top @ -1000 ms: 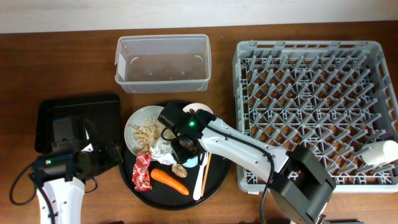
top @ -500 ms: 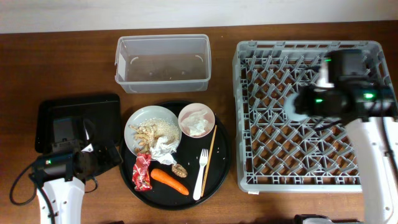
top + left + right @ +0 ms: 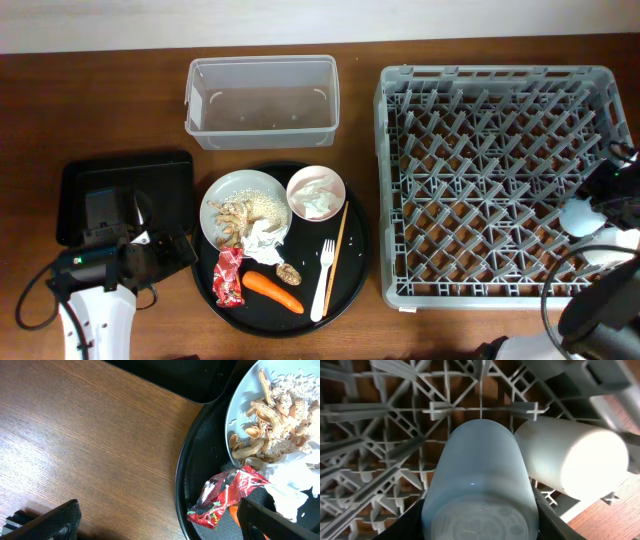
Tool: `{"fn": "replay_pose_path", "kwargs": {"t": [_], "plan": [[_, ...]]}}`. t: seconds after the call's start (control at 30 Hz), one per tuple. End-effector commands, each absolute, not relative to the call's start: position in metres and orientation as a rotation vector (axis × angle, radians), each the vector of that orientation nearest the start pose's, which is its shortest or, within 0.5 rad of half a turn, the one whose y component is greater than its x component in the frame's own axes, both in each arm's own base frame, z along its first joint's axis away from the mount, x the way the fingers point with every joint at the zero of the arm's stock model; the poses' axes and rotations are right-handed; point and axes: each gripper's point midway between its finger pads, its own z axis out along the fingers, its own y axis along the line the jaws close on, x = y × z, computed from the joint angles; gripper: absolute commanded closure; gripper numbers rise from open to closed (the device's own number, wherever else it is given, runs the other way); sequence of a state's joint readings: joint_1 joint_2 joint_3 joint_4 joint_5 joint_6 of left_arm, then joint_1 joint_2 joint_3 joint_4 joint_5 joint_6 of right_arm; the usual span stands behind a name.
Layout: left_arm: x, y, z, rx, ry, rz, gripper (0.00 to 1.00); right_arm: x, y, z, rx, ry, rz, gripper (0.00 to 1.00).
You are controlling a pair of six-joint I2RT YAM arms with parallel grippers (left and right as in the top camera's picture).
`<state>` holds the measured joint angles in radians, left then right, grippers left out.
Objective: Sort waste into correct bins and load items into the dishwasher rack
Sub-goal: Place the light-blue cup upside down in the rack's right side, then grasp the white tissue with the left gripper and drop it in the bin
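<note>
My right gripper [image 3: 480, 512] is opening to let go of the light blue cup [image 3: 480, 460], bottom-up over the grey dishwasher rack [image 3: 480, 130] at its right front, beside the white cup [image 3: 572, 455] lying there. Both cups show in the overhead view, blue [image 3: 578, 217] and white [image 3: 606, 246]. My left gripper [image 3: 160, 525] is open and empty over the table, at the left rim of the round black tray [image 3: 352, 262]. On that tray lie the pale blue-grey plate [image 3: 222, 195] with rice scraps, tissue [image 3: 265, 238], red wrapper [image 3: 227, 495], carrot [image 3: 272, 291], pit [image 3: 288, 272], bowl [image 3: 316, 192], fork [image 3: 322, 280] and chopstick [image 3: 337, 243].
The clear tub [image 3: 262, 100] stands at the back, left of the rack. The shallow black rectangular tray [image 3: 125, 190] lies at the left, just behind my left gripper. Peanut shells lie on the plate among the rice.
My right arm has carried the light blue cup from the round tray across the rack to its right front corner, beside the white cup. The left arm has not moved.
</note>
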<state>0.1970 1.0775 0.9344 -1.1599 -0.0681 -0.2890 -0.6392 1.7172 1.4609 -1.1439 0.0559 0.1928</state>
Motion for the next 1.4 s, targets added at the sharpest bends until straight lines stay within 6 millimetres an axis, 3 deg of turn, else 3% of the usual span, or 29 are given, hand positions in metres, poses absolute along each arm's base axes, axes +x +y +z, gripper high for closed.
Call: {"fn": "replay_pose_path", "kwargs": {"t": [0.0,0.03,0.07,0.17,0.23,0.3,0.37,0.4,0.43,0.5,0.53,0.6,0.67,0.73,0.77,0.87,0.97,1.07,1.2,1.3,1.37], "plan": [[0.207,0.056,0.139,-0.722,2.761,0.093,0.01,0.279,-0.221,0.124,1.22,2.738,-0.136,0.28],[0.207,0.056,0.139,-0.722,2.761,0.093,0.01,0.279,-0.22,0.125,1.218,2.735,-0.131,0.14],[0.207,0.056,0.139,-0.722,2.761,0.093,0.01,0.283,-0.217,0.126,1.211,2.727,-0.09,0.07],[0.207,0.056,0.139,-0.721,2.761,0.093,0.01,0.287,-0.209,0.154,1.174,2.671,-0.044,0.07],[0.207,0.056,0.139,-0.721,2.761,0.093,0.01,0.3,-0.188,0.194,1.018,2.629,0.084,0.07],[0.207,0.056,0.139,-0.722,2.76,0.093,0.0,0.314,-0.147,0.226,0.756,2.621,0.198,0.07],[0.207,0.056,0.139,-0.722,2.76,0.093,0.01,0.323,-0.088,0.242,0.471,2.66,0.244,0.04],[0.207,0.056,0.139,-0.722,2.76,0.093,0.01,0.327,-0.053,0.243,0.336,2.692,0.277,0.0],[0.207,0.056,0.139,-0.722,2.761,0.092,0.01,0.331,-0.007,0.241,0.15,2.727,0.326,0.02],[0.207,0.056,0.139,-0.721,2.761,0.091,0.01,0.334,0.045,0.239,-0.051,2.737,0.408,0.02],[0.207,0.056,0.139,-0.721,2.761,0.088,0.0,0.334,0.089,0.235,-0.224,2.738,0.46,0.02],[0.207,0.056,0.139,-0.721,2.76,0.088,0.01,0.324,0.145,0.221,-0.437,2.762,0.493,0.02],[0.211,0.056,0.14,-0.718,2.743,0.086,0.01,0.316,0.168,0.214,-0.467,2.793,0.514,0.02],[0.229,0.042,0.145,-0.68,2.694,-0.065,0.01,0.315,0.163,0.208,-0.344,2.842,0.424,0.02],[0.239,0.032,0.149,-0.652,2.667,-0.154,0.01,0.315,0.147,0.205,-0.232,2.877,0.324,0.02],[0.257,0.011,0.154,-0.504,2.646,-0.228,0.01,0.314,0.109,0.2,-0.069,2.938,0.239,0.01],[0.287,-0.05,0.155,-0.075,2.723,-0.236,0.01,0.31,0.062,0.198,0.119,2.987,0.181,0.02],[0.321,-0.098,0.159,0.109,2.75,-0.266,0.01,0.304,0.036,0.202,0.2,2.993,0.141,0.02],[0.363,-0.154,0.148,0.258,2.703,-0.334,0.01,0.293,-0.008,0.209,0.357,2.984,0.107,0.02],[0.374,-0.188,0.147,0.323,2.64,-0.467,0.01,0.288,-0.02,0.208,0.399,2.993,0.099,0.02],[0.373,-0.203,0.13,0.331,2.673,-0.48,0.01,0.289,-0.021,0.208,0.401,2.99,0.1,0.02]]}}
